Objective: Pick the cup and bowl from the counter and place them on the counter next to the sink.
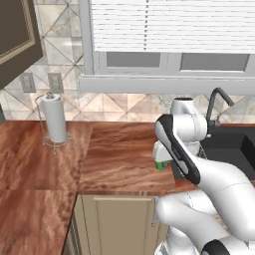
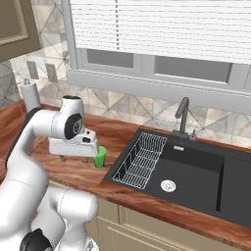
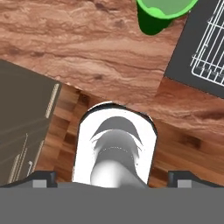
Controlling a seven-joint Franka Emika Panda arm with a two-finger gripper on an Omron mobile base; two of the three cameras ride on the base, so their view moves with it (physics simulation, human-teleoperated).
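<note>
A green cup (image 2: 100, 157) stands upright on the wood-grain counter (image 2: 128, 134), just left of the black sink (image 2: 196, 171). In the hand view the cup (image 3: 162, 13) sits at the top edge, beside the sink's rim (image 3: 183, 61). My gripper (image 2: 73, 159) hangs a little above the counter's front edge, left of the cup and apart from it. It points down, and its fingertips (image 3: 41, 177) stand wide open with nothing between them. From the left base view my arm covers most of the cup (image 1: 160, 165). The bowl is out of view.
A wire dish rack (image 2: 142, 159) lies in the sink's left basin, and a dark curved faucet (image 2: 182, 115) stands behind it. A paper towel holder (image 1: 55, 119) stands at the back left of the counter (image 1: 119, 159). Beige cabinets (image 1: 119, 224) sit below the counter.
</note>
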